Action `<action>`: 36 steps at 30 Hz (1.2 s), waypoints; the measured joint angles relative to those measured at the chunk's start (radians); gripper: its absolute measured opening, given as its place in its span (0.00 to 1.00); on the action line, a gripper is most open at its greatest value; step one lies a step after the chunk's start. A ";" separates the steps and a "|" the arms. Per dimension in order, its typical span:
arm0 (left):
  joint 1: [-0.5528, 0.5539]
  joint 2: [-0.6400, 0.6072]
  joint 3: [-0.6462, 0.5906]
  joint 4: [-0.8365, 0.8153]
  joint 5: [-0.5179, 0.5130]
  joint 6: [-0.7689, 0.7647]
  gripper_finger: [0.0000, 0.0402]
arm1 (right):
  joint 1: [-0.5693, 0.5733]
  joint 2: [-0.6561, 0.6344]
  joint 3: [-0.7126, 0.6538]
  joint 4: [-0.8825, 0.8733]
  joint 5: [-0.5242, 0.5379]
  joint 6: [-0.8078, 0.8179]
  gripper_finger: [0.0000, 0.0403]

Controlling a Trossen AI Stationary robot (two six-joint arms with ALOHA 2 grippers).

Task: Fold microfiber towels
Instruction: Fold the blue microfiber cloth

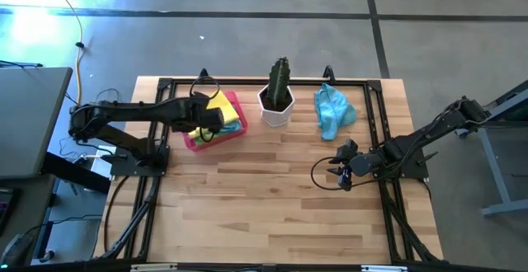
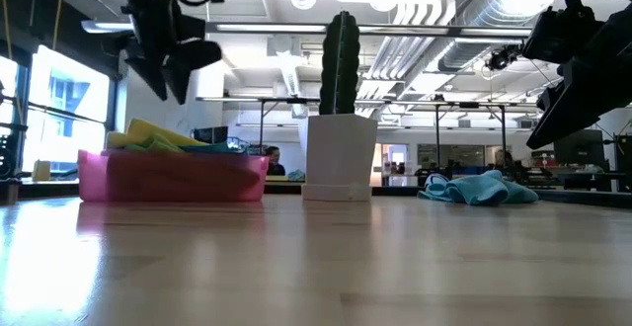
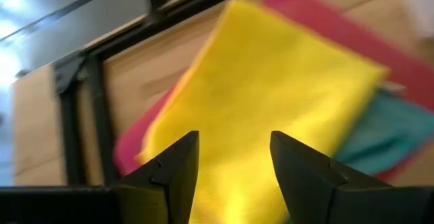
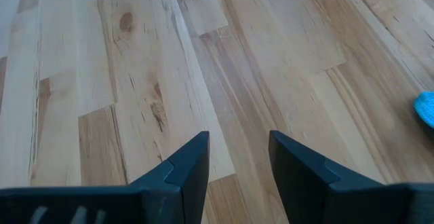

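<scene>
The left tool hung over the pink tray, jaws parted and empty above the folded yellow towel: likely a drop-off. The right tool, open and empty, waited above the tabletop; next, fetching the crumpled blue towel

The right tool hangs over bare table, a top of pale wooden planks with darker knots and grain streaks. Its two dark fingers stand apart with nothing between them, only wood showing through the gap. At about three o'clock, a sliver of a light blue towel lies on the table, well apart from the fingers.
</scene>
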 joint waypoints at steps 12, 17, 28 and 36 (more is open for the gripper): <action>-0.256 0.023 0.000 0.433 0.077 0.353 0.41 | 0.000 0.000 0.000 0.000 0.000 0.000 0.36; -0.360 0.034 0.001 0.577 0.079 0.409 0.41 | 0.000 0.000 0.000 0.000 0.000 0.000 0.36; -0.513 0.035 0.000 0.728 0.072 0.461 0.41 | 0.000 0.000 0.000 0.022 0.045 -0.015 0.36; -0.575 0.035 0.000 0.730 0.062 0.401 0.41 | 0.000 0.000 0.001 0.260 0.218 -0.033 0.36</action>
